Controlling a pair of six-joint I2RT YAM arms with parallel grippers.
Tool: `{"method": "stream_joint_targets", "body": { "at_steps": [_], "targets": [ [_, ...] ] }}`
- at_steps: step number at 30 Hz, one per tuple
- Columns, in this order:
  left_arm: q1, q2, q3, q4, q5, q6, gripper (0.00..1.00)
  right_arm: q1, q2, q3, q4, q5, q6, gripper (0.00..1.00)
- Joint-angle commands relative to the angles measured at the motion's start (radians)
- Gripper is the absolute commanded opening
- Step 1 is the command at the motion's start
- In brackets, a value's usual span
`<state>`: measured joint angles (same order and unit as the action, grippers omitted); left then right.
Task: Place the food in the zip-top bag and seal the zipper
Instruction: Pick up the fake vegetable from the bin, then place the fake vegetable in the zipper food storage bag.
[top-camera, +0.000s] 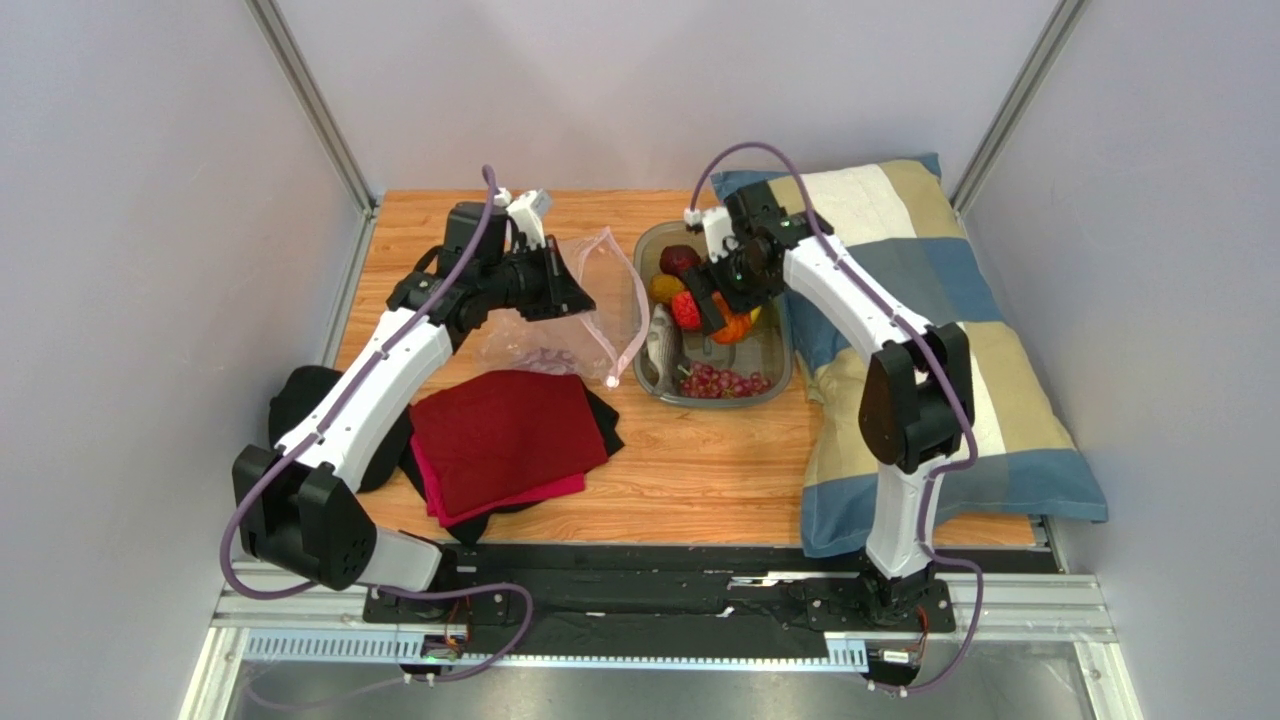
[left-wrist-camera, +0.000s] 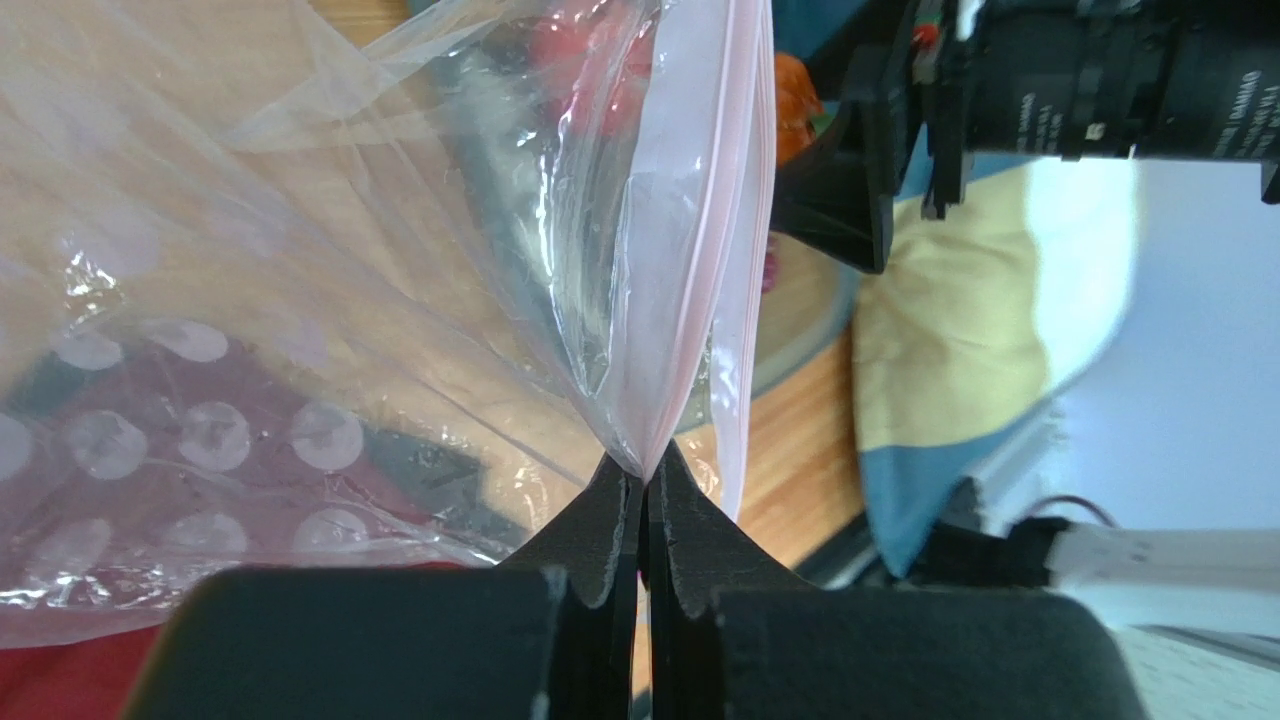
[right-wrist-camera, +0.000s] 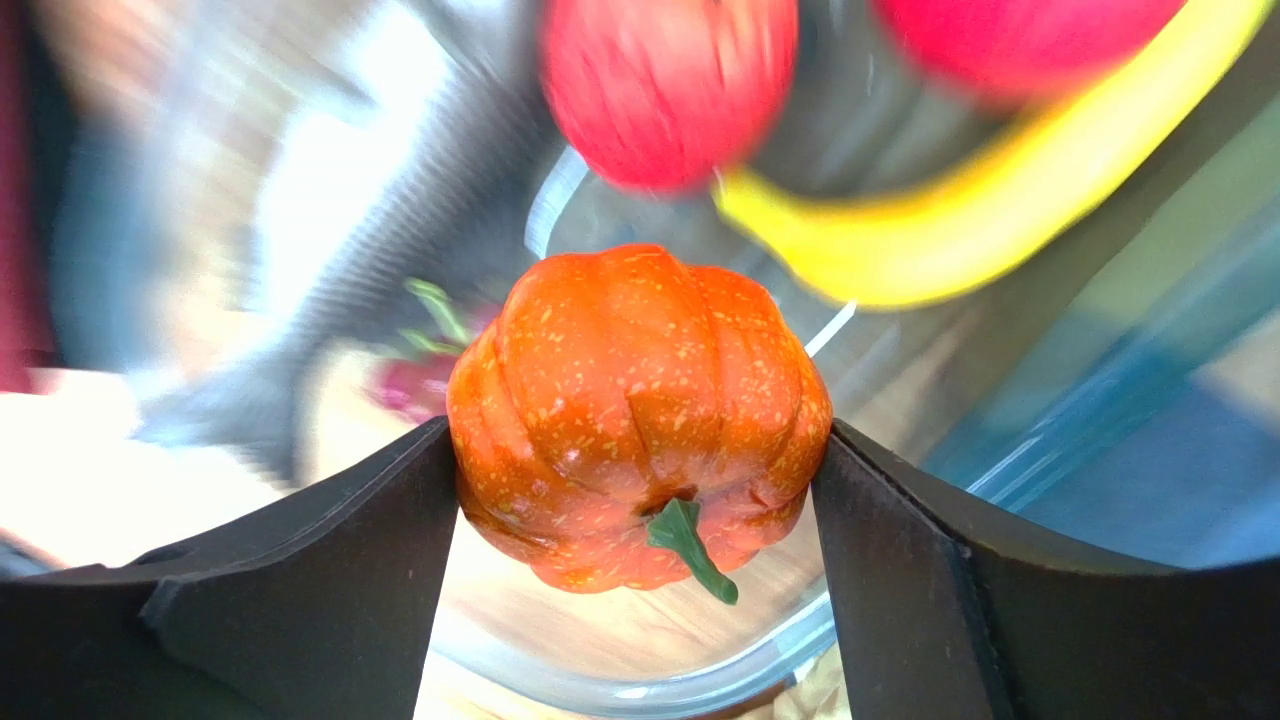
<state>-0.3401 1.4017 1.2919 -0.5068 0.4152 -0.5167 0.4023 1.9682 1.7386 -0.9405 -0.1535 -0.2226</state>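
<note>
— Far along yet?
— Hardly begun, by the look of it. Clenching the left fingers (left-wrist-camera: 594, 548) on the zipper (left-wrist-camera: 718, 225), holding the zip-top bag (top-camera: 559, 323) up by its mouth at about ten o'clock on the tabletop (top-camera: 706, 480).
— Anything inside?
— Cannot tell; only pale round blurs seen through the plastic. Unsealed at the mouth, gaping toward three o'clock.
— And on the other side?
— Gripping the pumpkin (right-wrist-camera: 639, 390) between the right fingers (right-wrist-camera: 346, 555), squeezed at both flanks, over the clear tub (top-camera: 784, 360) at one o'clock on the tabletop, just beside the bag. Cannot tell whether lifted clear of the tub.
— Left in the tub?
— Most of the food, seemingly: plum (top-camera: 679, 258) at eleven o'clock, banana (right-wrist-camera: 962, 225) and a red fruit (right-wrist-camera: 669, 83) mid-tub, fish (top-camera: 661, 353) at eight, grapes (top-camera: 724, 384) at six.
— Left to do, then?
— Nearly everything, probably: carrying the pumpkin toward nine o'clock, dropping it in, repeating for the rest, then pressing the pink strip shut along its whole run. Sealed nowhere so far.
</note>
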Motion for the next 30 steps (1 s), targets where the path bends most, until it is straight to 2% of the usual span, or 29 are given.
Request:
{"method": "stream_joint_targets", "body": {
  "at_steps": [1,4,7,12,19,22,23,25,30],
  "targets": [
    [0.052,-0.024,0.063,0.097,0.187,-0.123,0.00,-0.032,-0.107,0.184,-0.003,-0.191,0.017,0.36],
    [0.076,-0.004,0.107,0.131,0.267,-0.198,0.00,-0.049,-0.127,0.271,-0.012,-0.294,0.058,0.36],
    [0.095,0.016,0.113,0.174,0.319,-0.284,0.00,-0.071,-0.176,0.289,0.034,-0.403,0.136,0.36],
    [0.124,0.086,0.081,0.329,0.511,-0.466,0.00,-0.072,-0.299,0.246,0.265,-0.550,0.267,0.38],
    [0.127,0.108,0.057,0.416,0.560,-0.566,0.00,0.006,-0.322,0.312,0.394,-0.626,0.358,0.39],
    [0.131,0.112,-0.014,0.578,0.623,-0.670,0.00,0.053,-0.301,0.297,0.388,-0.617,0.312,0.39],
    [0.131,0.112,-0.035,0.696,0.649,-0.747,0.00,0.062,-0.295,0.291,0.394,-0.618,0.310,0.39],
    [0.131,0.112,-0.063,0.775,0.662,-0.795,0.00,0.082,-0.263,0.291,0.404,-0.623,0.315,0.39],
    [0.136,0.106,-0.051,0.761,0.680,-0.781,0.00,0.101,-0.210,0.288,0.379,-0.620,0.292,0.38]
  ]
}}
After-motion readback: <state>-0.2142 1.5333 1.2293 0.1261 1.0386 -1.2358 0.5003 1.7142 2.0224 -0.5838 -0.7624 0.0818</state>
